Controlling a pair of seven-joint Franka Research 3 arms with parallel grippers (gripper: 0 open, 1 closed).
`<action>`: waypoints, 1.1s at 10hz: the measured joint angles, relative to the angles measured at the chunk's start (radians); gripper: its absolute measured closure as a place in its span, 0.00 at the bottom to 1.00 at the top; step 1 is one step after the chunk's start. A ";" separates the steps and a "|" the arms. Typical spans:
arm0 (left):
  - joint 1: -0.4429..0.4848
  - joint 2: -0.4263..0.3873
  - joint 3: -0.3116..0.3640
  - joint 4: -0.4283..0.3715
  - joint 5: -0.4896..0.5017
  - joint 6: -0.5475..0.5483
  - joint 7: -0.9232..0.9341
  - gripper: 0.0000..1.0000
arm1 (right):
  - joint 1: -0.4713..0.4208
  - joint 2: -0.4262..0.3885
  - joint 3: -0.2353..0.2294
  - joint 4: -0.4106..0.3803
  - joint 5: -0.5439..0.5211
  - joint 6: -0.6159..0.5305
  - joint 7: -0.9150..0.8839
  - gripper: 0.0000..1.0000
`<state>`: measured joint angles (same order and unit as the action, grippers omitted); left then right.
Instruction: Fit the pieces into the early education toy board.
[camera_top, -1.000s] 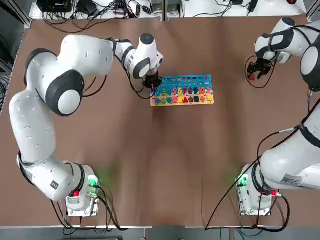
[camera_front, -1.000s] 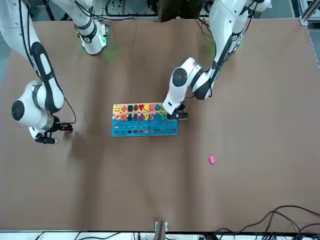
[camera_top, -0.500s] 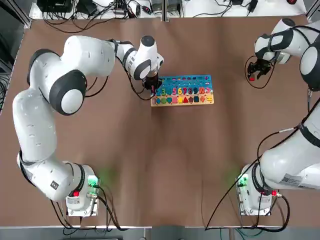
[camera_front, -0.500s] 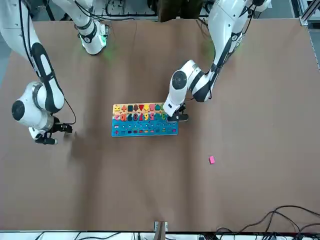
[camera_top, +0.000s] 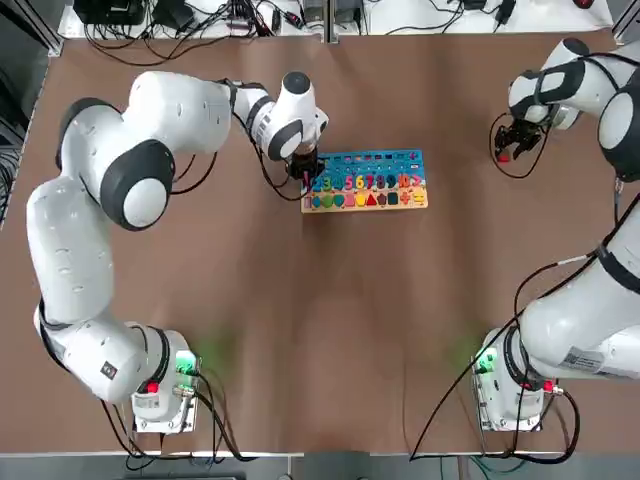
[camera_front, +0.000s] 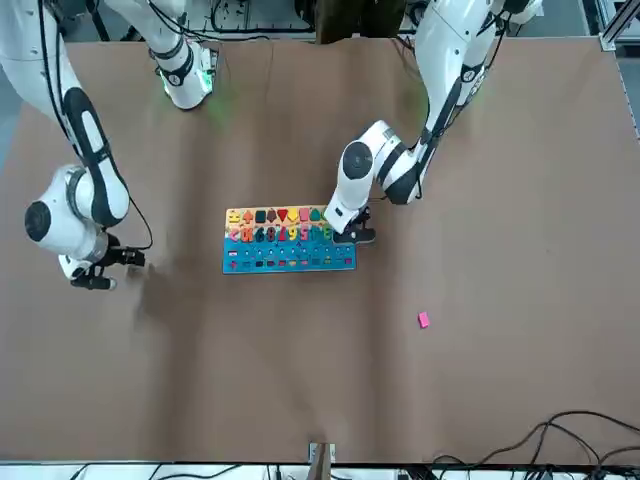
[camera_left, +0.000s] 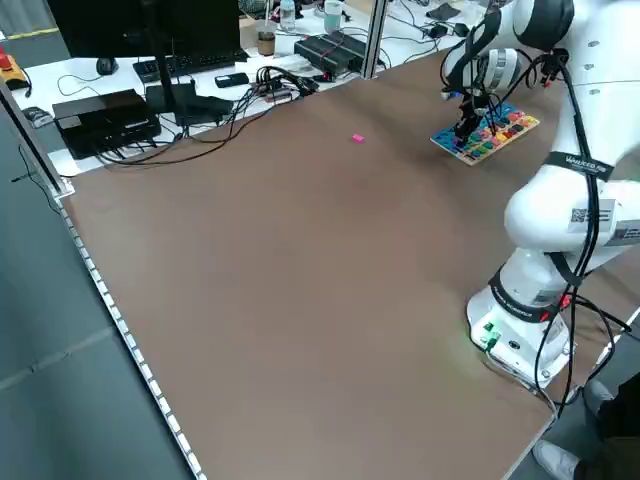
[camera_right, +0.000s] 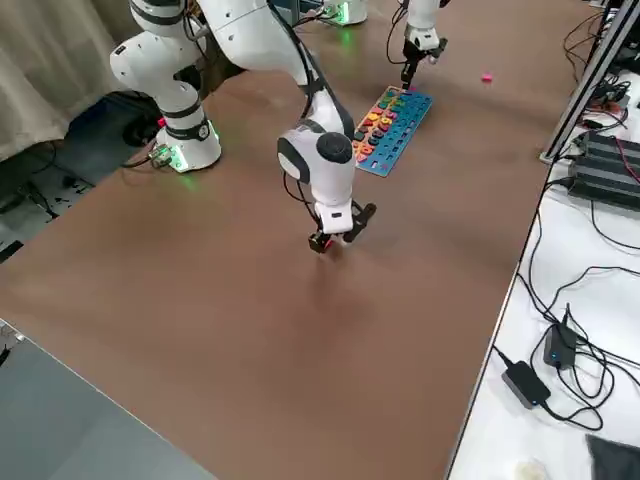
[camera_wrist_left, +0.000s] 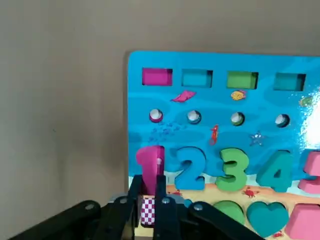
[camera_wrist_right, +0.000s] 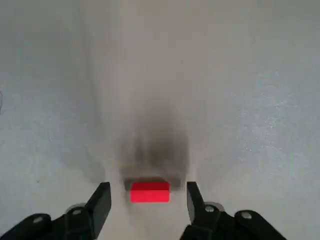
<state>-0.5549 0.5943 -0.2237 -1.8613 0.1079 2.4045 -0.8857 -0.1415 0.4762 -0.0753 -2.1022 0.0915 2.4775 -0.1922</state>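
The early education toy board (camera_top: 372, 160) lies at the table's far middle, blue with a tan strip of shapes (camera_front: 290, 262). My left gripper (camera_wrist_left: 148, 192) is at the board's left end (camera_top: 306, 170), shut on a pink number-one piece (camera_wrist_left: 150, 165) that stands at the start of the number row. My right gripper (camera_wrist_right: 147, 197) hovers low at the far right of the table (camera_top: 508, 148). Its fingers (camera_wrist_right: 101, 201) stand apart on either side of a small red piece (camera_wrist_right: 149, 192) and do not touch it. Another pink piece (camera_front: 423, 320) lies loose on the table beyond the board.
Cables and electronics (camera_left: 130, 110) line the bench past the table's far edge. Both arm bases (camera_top: 160, 395) stand at the near edge. Bare brown tabletop (camera_top: 330, 310) stretches between the bases and the board.
The left gripper has shifted slightly at the board's left end with the pink piece. The right gripper's fingers are still wide apart around the red piece.
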 joint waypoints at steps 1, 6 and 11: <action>0.000 0.011 0.000 0.002 0.000 0.000 0.000 0.86 | -0.001 0.004 0.000 0.000 0.000 0.001 0.000 0.31; -0.001 0.037 0.000 0.028 0.000 0.000 0.000 0.86 | -0.002 0.005 0.000 0.000 0.001 0.002 -0.001 0.37; -0.015 0.038 -0.001 0.028 0.002 0.000 0.000 0.86 | -0.002 0.005 0.000 0.000 0.001 0.002 -0.003 0.44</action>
<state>-0.5697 0.6326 -0.2244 -1.8337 0.1100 2.4045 -0.8857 -0.1438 0.4815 -0.0754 -2.1022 0.0925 2.4793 -0.1954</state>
